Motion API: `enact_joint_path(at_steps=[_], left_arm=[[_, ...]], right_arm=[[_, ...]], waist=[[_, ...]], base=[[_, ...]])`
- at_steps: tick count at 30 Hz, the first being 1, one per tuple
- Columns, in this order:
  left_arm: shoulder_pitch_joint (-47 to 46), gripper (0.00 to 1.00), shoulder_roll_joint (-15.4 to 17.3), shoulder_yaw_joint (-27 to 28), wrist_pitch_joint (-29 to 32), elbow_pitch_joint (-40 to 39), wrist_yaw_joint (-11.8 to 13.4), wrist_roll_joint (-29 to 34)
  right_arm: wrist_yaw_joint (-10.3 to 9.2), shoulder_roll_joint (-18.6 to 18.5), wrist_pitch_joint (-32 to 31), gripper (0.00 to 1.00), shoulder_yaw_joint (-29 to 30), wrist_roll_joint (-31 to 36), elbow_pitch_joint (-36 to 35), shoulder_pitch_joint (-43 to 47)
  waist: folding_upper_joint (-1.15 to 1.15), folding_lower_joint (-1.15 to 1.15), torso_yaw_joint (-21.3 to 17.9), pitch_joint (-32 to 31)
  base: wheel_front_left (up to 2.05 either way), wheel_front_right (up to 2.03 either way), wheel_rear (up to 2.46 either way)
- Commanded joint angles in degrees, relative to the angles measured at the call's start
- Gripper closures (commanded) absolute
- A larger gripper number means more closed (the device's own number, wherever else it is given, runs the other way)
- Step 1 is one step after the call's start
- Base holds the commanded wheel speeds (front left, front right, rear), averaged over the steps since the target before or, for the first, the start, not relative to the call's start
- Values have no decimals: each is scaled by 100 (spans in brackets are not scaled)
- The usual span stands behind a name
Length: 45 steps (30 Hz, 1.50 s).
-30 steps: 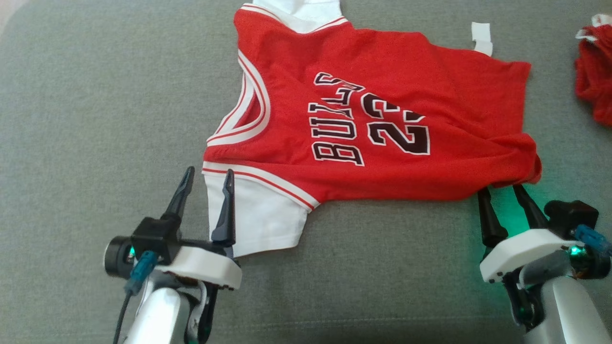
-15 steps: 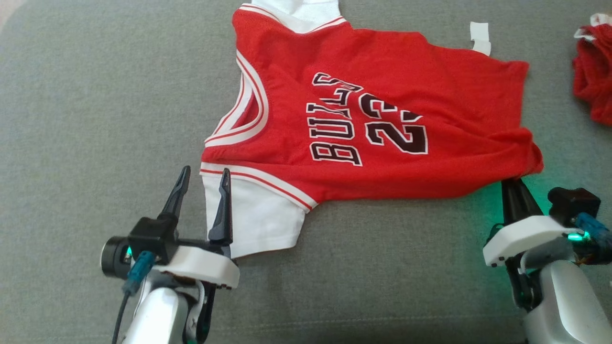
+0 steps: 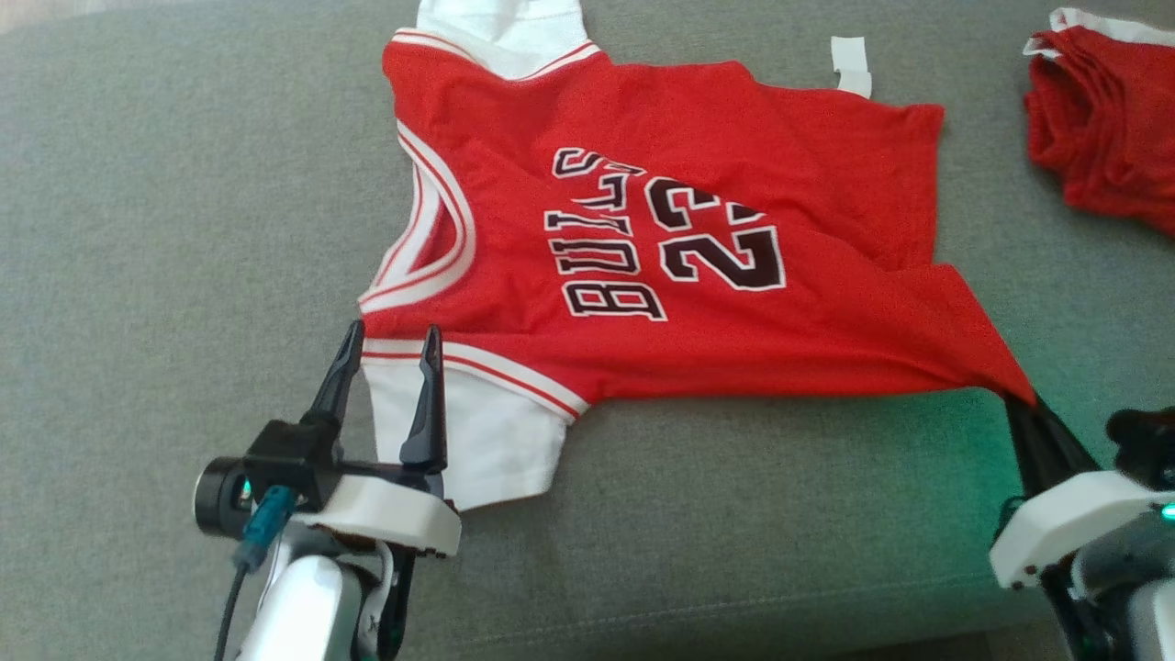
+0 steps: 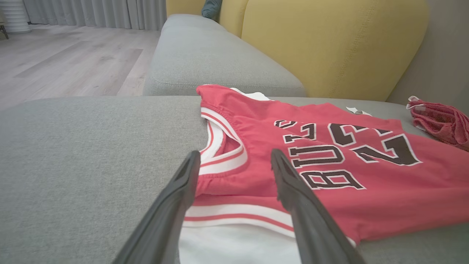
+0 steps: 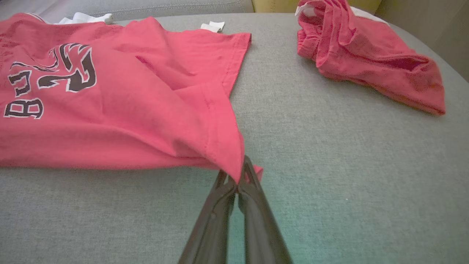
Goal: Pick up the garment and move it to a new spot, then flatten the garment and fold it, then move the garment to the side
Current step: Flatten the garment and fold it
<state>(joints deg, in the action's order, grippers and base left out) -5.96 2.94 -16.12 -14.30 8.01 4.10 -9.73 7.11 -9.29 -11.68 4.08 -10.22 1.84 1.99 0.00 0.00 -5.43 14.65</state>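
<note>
While the right claw (image 3: 1017, 402) is clenched on the red jersey's (image 3: 698, 303) hem corner at lower right, the left claw (image 3: 392, 332) hangs released at lower left, straddling the white sleeve's (image 3: 496, 431) edge. Spread across the middle of the grey sofa seat (image 3: 184, 229), the jersey lies apart from another red garment (image 3: 1102, 156) at upper right.

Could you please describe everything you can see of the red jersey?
The jersey is red, printed BULLS 23 in black edged with white, with white-and-red trim and white sleeves under it. It lies creased but mostly flat on the grey cushion, neck toward the robot's left. The right claw is shut on its near hem corner, which is drawn to a point. The open left claw straddles the edge of the near white sleeve.
</note>
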Motion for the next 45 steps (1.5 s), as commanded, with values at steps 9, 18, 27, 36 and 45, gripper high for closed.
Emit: enact_joint_path(at_steps=[9, 18, 27, 36, 45], left_arm=[[-34, 0, -6, 152, -70, -142, 29, -17], [63, 0, -6, 271, -70, -169, 6, 6], [-86, 0, -6, 80, -70, -210, 28, -48], [-180, 0, -6, 20, -70, -235, 95, -119], [-243, 0, -6, -3, -70, -253, 117, -145]], right_arm=[[37, -164, -468, 0, 461, -127, -342, 162], [37, -153, -197, 0, 512, 70, -671, -276], [37, -1127, -939, 0, -1217, -206, 356, -1633], [37, -1789, -1472, 0, -2512, -827, 1483, -2589], [37, -1857, -1548, 100, -2837, -1110, 2185, -3182]], waist=[[0, 0, -20, -164], [0, 0, 29, -282], [0, 0, 360, -91], [0, 0, 733, 86], [0, 0, 879, 169]], base=[[0, 0, 0], [0, 0, 0], [0, 0, 0], [0, 0, 0], [0, 0, 0]])
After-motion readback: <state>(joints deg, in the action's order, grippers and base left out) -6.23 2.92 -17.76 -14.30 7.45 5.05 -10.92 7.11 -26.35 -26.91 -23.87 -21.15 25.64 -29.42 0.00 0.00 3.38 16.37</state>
